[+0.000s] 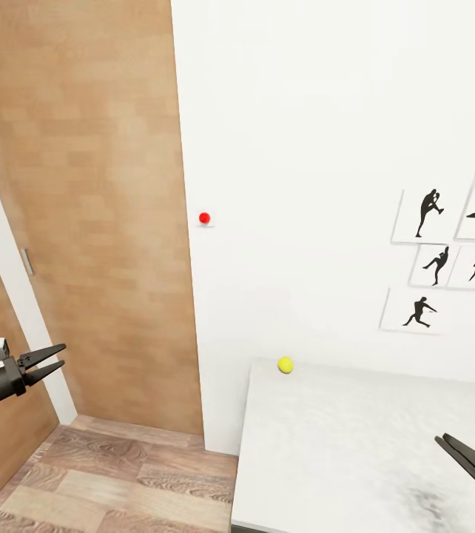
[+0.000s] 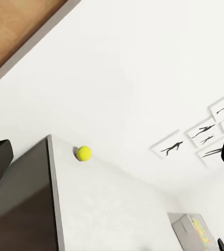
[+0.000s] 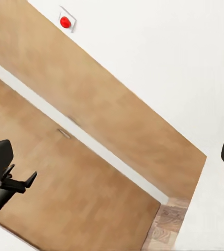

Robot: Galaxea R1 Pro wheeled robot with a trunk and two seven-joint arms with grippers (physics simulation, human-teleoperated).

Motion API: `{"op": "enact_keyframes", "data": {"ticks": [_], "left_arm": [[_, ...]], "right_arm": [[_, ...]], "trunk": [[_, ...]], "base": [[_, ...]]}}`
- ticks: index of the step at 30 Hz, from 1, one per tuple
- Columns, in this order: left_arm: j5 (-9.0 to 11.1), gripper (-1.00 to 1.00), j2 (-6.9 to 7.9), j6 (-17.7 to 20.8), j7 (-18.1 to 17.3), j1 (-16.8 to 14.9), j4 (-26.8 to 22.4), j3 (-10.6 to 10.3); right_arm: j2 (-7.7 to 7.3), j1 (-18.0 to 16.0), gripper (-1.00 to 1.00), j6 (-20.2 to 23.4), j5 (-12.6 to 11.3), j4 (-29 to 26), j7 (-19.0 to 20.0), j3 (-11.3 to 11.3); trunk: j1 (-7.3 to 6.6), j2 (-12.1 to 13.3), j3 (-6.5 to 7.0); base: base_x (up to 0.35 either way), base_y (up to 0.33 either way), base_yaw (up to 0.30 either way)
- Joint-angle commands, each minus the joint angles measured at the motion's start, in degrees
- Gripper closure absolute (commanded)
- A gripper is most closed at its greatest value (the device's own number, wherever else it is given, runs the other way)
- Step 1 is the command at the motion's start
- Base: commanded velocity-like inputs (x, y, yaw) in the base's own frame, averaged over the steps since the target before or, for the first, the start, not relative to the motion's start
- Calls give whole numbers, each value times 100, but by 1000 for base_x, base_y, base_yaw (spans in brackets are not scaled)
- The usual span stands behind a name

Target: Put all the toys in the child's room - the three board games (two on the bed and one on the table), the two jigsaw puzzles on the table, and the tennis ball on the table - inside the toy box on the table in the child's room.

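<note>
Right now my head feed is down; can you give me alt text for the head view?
A small yellow-green tennis ball sits at the far corner of a white table, against a white wall with black sports-silhouette prints. The left gripper hovers open before wooden panelled doors; the right gripper reaches over the table's near right edge.

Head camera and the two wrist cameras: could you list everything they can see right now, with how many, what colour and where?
tennis ball: one, yellow-green, at the table's far corner by the wall
table: one, white top, against the white wall
box: one, pale with colourful print, farther along the table; too small to identify
sports silhouette pictures: several, black on white, on the wall above the table
red button: one, on the wall beside the wooden panel
wooden doors: brown, with small handles, at the left
floor: wood planks
left hand: black, open, in the air before the doors
right hand: black, open, above the table
</note>
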Motion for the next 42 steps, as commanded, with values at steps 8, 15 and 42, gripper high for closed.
{"op": "enact_keyframes", "data": {"ticks": [8,15,42], "left_arm": [[-16,-100,-10,21,-24,-9,7,8],[-16,-100,-15,21,-13,-9,8,5],[-22,-100,-7,21,-20,-17,8,5]], "right_arm": [[40,-389,-100,315,98,-97,-1793,723],[84,-1308,-100,934,119,-150,-3425,1376],[1266,-3762,-100,1713,47,875,-9341,3560]], "trunk": [[2,-3,0],[2,-3,0],[2,-3,0]], "base": [[0,0,0],[0,0,0],[2,28,0]]}}
